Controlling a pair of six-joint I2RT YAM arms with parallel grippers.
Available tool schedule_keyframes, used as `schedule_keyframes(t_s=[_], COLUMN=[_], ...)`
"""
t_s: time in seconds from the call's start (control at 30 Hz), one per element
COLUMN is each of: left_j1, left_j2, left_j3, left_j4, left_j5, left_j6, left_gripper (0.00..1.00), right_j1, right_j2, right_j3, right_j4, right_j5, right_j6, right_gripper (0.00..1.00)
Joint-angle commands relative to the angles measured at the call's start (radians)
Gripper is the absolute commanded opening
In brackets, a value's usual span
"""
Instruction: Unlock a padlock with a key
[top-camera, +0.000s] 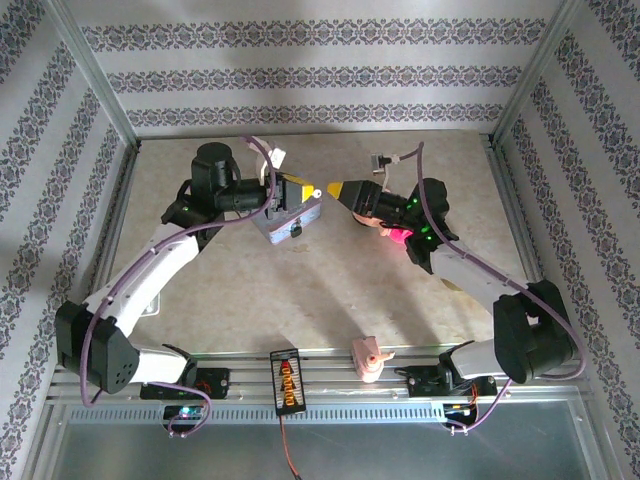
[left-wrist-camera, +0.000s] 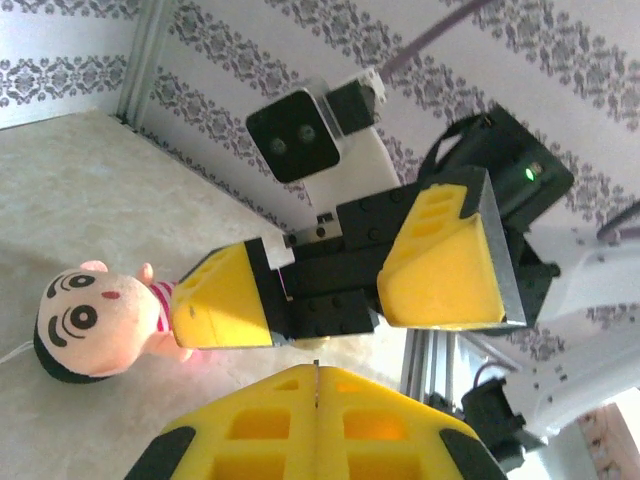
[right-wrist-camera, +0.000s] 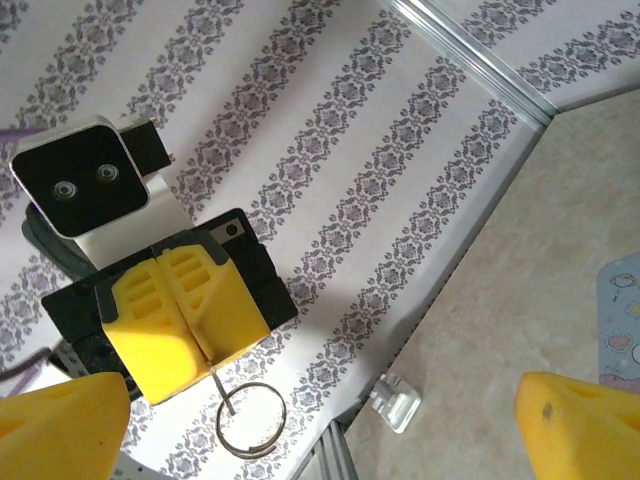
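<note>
Top external view: my left claw (top-camera: 305, 190) hangs over the pale blue tin (top-camera: 310, 213) in the middle of the tabletop (top-camera: 300, 290). It is pinched tight on a thin metal pin (right-wrist-camera: 222, 390) with a ring (right-wrist-camera: 250, 420). My right claw (left-wrist-camera: 330, 290) faces it, fingers spread wide, holding nothing. The pink doll (left-wrist-camera: 95, 320) lies under my right arm. A tiny dark thing at the tin's near edge is the padlock (top-camera: 294, 230).

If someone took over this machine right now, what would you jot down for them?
Left gripper: shut on the ringed key, raised by the pale blue tin.
Right gripper: open wide, empty, facing the left one; the pink doll lies on the table near it.
Padlock: at the tin's near edge.
Done: the key is gripped.
Left: fit it into the padlock, turn, unlock.
</note>
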Motion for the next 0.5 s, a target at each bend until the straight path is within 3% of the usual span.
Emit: schedule_keyframes(t_s=[0.0,0.07,0.2,0.37,0.47], left_j1=[0.012,0.013,0.012,0.011,0.01], left_j2=[-0.033,-0.042,-0.057,-0.069,-0.069], left_j3=[0.044,0.059,0.077,0.072,0.063], left_j4=[-0.227,-0.268,-0.296,-0.253,-0.2], left_j5=[0.071,0.085,0.128,0.202,0.246], left_j6=[0.182,0.215,0.25,0.239,0.21], left_gripper=[0.0,0.0,0.0,0.0,0.0], right_j1=[-0.002,0.006,0.056,0.09,0.121], right_j2=[-0.073,-0.124,-0.243,-0.329,-0.329], right_j3=[0.001,-0.001,0.013,0.019,0.052], right_j4=[-0.02,-0.107,-0.356,-0.496,-0.563], right_j5=[-0.043,-0.035,0.013,0.004,-0.035], right_j6=[-0.095,-0.167,-0.383,-0.505,-0.555], right_gripper=[0.98,0.97,0.81,0.63,0.57])
